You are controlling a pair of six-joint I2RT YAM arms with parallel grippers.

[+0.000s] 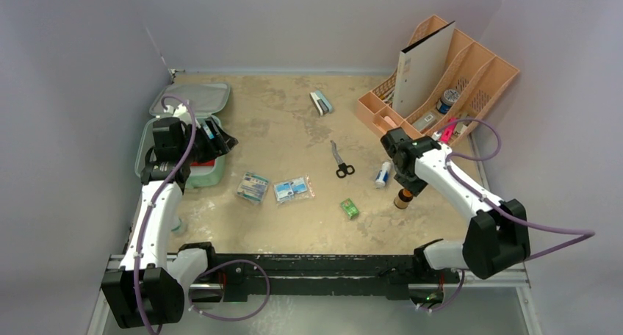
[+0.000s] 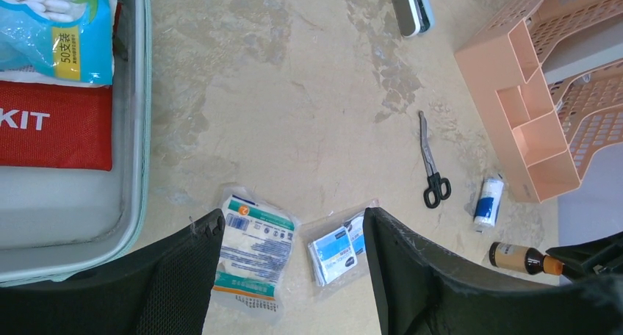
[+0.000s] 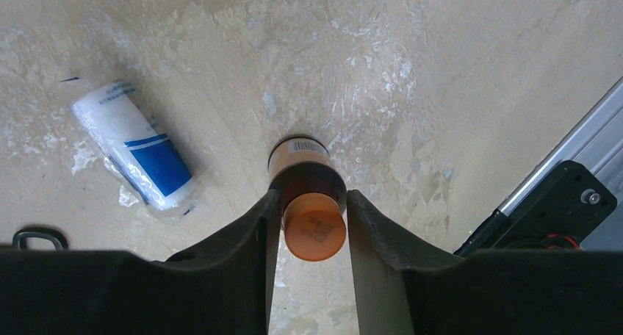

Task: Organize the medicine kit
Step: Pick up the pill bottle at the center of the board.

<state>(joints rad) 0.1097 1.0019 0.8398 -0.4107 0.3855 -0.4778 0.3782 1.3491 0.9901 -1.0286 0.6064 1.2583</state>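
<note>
Kit: medicine kit (image 1: 198, 98), lid open, at the worktop's left edge toward the far-left corner. It holds a red pouch (image 2: 51, 125) and a swab pack (image 2: 55, 26).
Left gripper (image 2: 292, 221): above the kit's right side, jaws wide apart, nothing between them.
Middle: two sealed packets (image 1: 253, 186) side by side, with scissors (image 1: 341, 161) farther right.
Right gripper (image 3: 308, 203): near the right edge, fingers flanking a brown bottle (image 3: 305, 170) with an orange cap. Whether they clamp it, I cannot tell.

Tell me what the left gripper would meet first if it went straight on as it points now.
Unclear. The left gripper's own view shows the green-printed packet and the blue packet between its open fingers, but whether it would meet one of them first or the bare tabletop beyond, I cannot tell.
</note>
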